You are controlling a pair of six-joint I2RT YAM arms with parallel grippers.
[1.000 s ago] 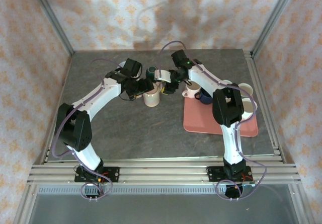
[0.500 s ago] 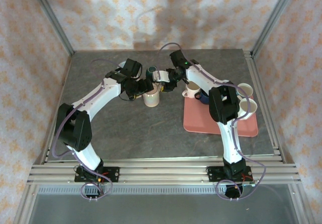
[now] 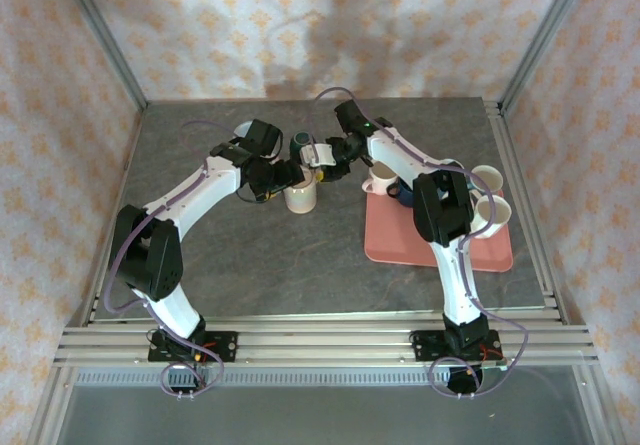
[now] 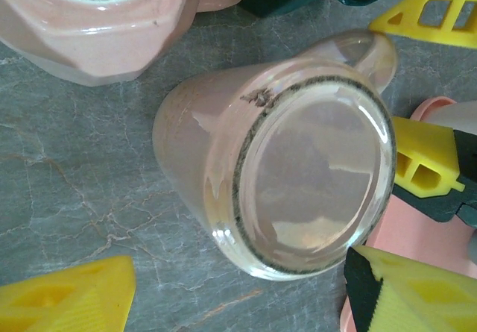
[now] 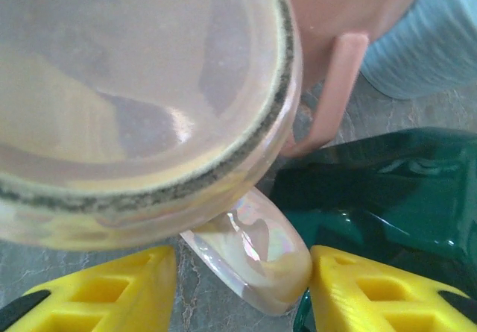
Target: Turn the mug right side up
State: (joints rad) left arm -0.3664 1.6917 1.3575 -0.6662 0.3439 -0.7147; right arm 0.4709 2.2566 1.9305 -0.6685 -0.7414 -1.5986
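Grey bench (image 3: 250, 265), with a pink tray (image 3: 400, 250) on its right side. Both arms reach to mid-bench and meet over the mug (image 3: 301, 197), which stands on the stone left of the tray.

Mug is upside down: mouth on the bench, long axis upright, base (image 4: 313, 183) facing up. Handle (image 5: 257, 246) points toward the right arm's side.

Right fingers (image 5: 97, 291) flank the handle, one on either side and very close. Cannot tell whether they pinch it yet.

Left fingers (image 4: 74, 298) are spread wide astride the body, this one clear of the glaze. They are parted and have no hold.

Judgement: right arm is better placed for the lift.

Mug is pale pink-cream and glossy with a pearly sheen. A dark unglazed ring runs round the foot, with a small dark scuff beside it.
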